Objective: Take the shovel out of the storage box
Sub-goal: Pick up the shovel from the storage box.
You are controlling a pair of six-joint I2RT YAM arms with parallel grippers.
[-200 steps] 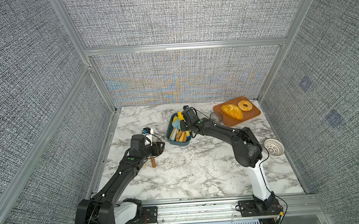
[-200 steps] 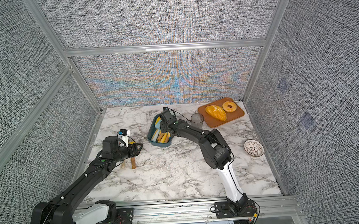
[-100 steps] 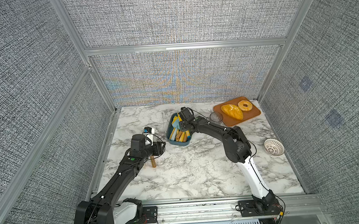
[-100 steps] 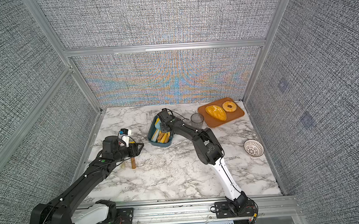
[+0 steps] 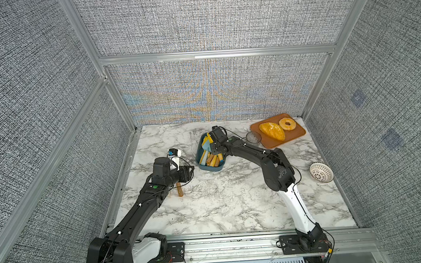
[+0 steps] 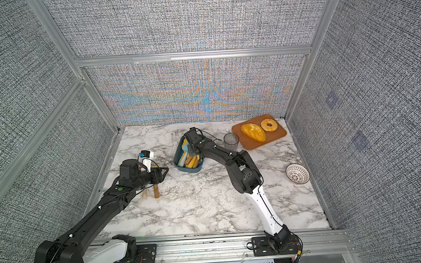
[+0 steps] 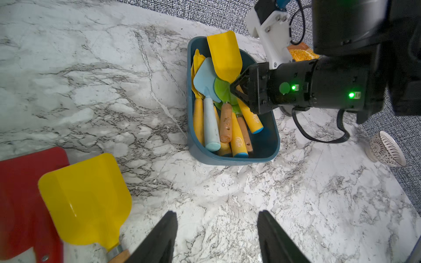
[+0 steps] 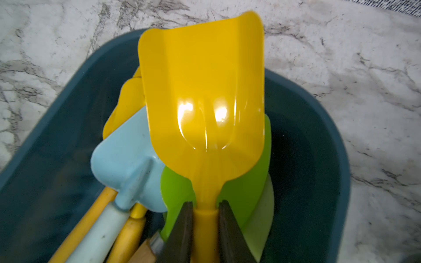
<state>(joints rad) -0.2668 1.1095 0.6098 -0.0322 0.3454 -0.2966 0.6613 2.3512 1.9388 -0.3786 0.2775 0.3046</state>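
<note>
right pincer on the shovel's neck, shovel in the box

the right gripper [image 8: 206, 211] is reached into the storage box [image 8: 341, 159]; its two dark fingers [image 8: 184, 223] press on either side of the narrow neck of the yellow shovel [image 8: 202, 102], pinching it just below the blade; the blade tilts up and juts over the box's far rim, while the left wrist view shows its handle lying inside the box, among the other handles; under it lie a light blue shovel [image 8: 127, 154] and a green shovel [image 8: 177, 186], both in the box too.

in both top views the box [image 5: 210, 167] sits on the marble table [image 5: 233, 198] near the back, with the right arm stretched over it; the left gripper [image 7: 216, 214] hangs near the box's left side, its fingers spread wide with only bare marble between them; beside it on the table lie a spare yellow scoop [image 7: 84, 198] and a red shovel [image 7: 20, 193], the scoop's blade overlapping the red one.

at the back right an orange tray [image 5: 295, 137] carries a bread roll [image 5: 272, 131] and a doughnut [image 5: 287, 124]; a glass [image 5: 253, 137] stands just beside the tray; a white bowl [image 5: 321, 172] sits near the right wall.
</note>
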